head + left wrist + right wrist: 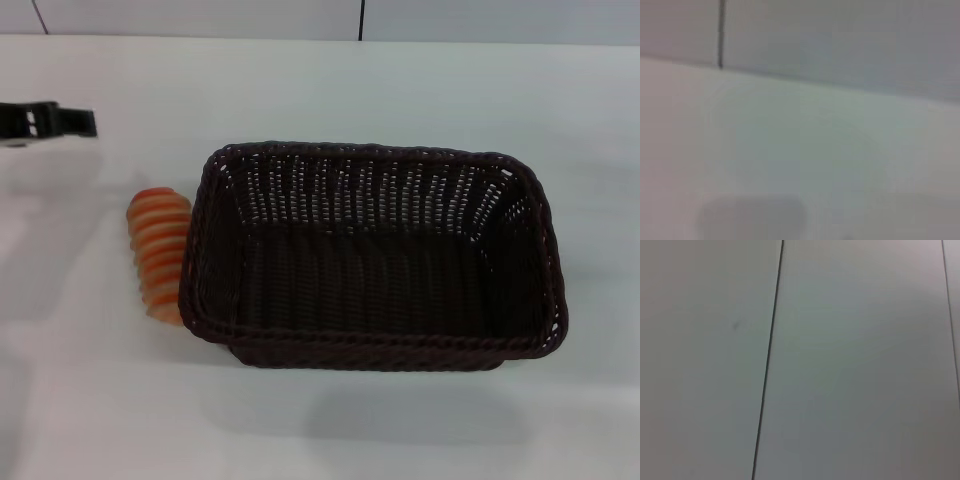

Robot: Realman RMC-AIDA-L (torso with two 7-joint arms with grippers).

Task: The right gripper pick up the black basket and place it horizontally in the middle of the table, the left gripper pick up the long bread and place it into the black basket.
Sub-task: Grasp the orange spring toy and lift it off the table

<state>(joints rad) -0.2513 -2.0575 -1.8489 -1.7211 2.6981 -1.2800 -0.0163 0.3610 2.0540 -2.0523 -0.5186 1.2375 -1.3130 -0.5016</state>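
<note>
Head view: a white table (pixel 330 430) seen from above and in front, with a basket, a bread loaf and the tip of one gripper on it or over it.
Table: smooth, plain white top with a soft sheen; a pale wall with thin dark vertical seams runs along its far edge.
Black basket (pixel 372 262): large rectangular woven wicker, dark brown-black, with a thick braided rim and open-weave sides that let light through. It stands upright on the table near the middle, its long side running left to right, and it holds nothing.
Long bread (pixel 160 252): a small oblong loaf with rounded ends, ridged across with alternating orange and cream stripes. It lies on the table just beside the basket's left short wall, outside it, its long axis running from near to far; whether loaf and wicker touch cannot be told.
Left gripper (pixel 75 121): slim black fingers reach in from the left edge, over the far left of the table, well apart from the bread and the basket. It holds nothing and touches nothing; how far the fingers are spread cannot be told.
Right gripper: out of sight in every view.
Left wrist view: blurred white tabletop meeting a pale wall with one dark seam; no fingers shown.
Right wrist view: flat pale panels split by thin dark seams; no fingers shown.
</note>
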